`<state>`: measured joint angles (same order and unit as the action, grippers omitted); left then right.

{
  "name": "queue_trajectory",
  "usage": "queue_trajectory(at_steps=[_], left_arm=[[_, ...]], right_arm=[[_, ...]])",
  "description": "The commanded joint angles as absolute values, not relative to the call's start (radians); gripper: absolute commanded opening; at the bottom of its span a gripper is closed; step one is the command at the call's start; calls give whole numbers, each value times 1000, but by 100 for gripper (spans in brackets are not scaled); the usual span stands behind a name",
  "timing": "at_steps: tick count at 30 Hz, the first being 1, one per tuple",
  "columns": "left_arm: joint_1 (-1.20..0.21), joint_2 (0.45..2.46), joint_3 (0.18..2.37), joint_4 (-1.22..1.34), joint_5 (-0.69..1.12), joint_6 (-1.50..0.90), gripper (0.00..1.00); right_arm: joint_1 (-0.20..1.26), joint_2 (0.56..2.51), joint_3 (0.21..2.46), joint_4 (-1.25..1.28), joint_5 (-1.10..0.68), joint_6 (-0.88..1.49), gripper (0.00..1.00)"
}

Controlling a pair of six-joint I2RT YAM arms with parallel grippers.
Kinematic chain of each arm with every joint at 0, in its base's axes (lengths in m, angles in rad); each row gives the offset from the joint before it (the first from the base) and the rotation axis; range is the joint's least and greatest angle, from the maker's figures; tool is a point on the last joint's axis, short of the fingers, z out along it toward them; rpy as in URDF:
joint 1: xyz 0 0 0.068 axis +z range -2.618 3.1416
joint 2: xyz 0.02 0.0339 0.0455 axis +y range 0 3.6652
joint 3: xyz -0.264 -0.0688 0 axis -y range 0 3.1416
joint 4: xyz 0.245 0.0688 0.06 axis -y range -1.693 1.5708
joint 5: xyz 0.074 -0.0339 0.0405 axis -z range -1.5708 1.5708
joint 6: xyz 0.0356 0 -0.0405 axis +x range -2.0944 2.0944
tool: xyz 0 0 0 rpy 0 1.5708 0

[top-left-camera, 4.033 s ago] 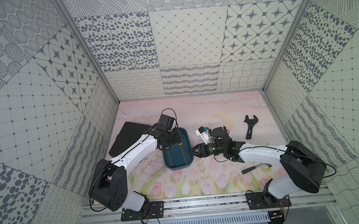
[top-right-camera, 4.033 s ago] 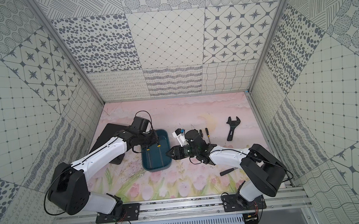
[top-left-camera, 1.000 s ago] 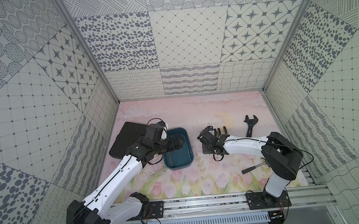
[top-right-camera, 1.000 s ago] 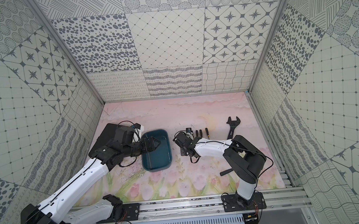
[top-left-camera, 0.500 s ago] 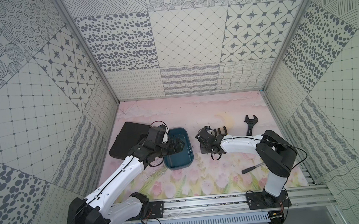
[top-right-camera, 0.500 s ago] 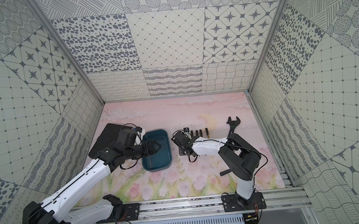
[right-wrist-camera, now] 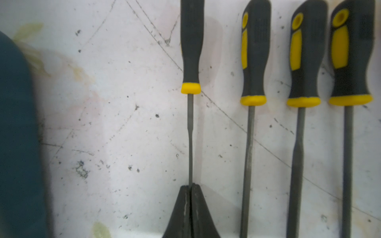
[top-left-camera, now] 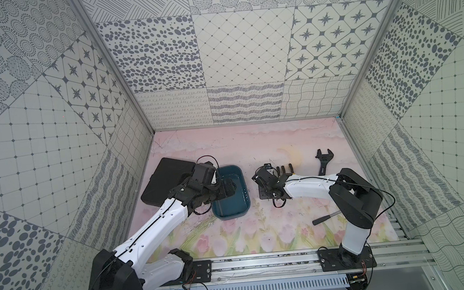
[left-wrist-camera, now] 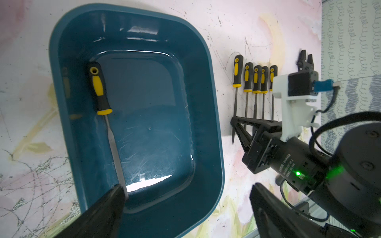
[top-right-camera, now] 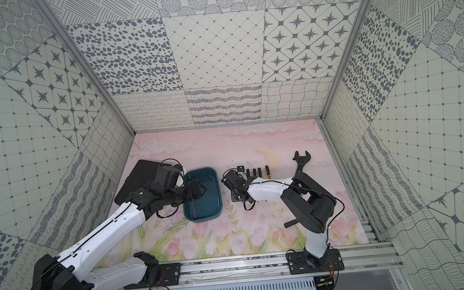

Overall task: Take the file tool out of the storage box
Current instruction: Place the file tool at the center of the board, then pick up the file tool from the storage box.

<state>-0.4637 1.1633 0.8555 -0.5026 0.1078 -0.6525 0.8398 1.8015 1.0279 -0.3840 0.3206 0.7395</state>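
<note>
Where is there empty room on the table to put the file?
Two bare patches: the back strip between the far wall and the flat black case and black wrench; and the flowery front strip between the dark teal plastic tub and the metal rail. Crowded: between tub and the row of black-and-yellow files, where the right gripper pinches one.

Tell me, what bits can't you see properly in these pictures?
File tool in the storage box: tip hidden by a finger of the left gripper, left wrist view.
Laid-out files: lower ends behind the right gripper, left wrist view; handle tops cut off by the edge, right wrist view.
Dark tool under the right arm: too small to name, both top views.
</note>
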Motion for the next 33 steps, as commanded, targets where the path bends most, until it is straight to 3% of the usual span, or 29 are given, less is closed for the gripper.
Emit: queue_trajectory(at_steps=[1,10,18,26,33], left_arm=[[-465,1202,880,-542,23,-674,99],[-466,1286,930,-535,-38,-677,98],[-466,1398,1013,-543,-100,-663,89],[-468,1519,1080,-535,-149,-663,79],[-468,1607,1150,-582,-208,-640,76]], right_arm=[[836,1787,1042,-361,330,718,10],[838,1697,1006,-337,331,683,25],[838,1545,960,-317,314,624,38],[836,1389,890,-278,226,553,51],[823,1281,816,-207,53,522,70]])
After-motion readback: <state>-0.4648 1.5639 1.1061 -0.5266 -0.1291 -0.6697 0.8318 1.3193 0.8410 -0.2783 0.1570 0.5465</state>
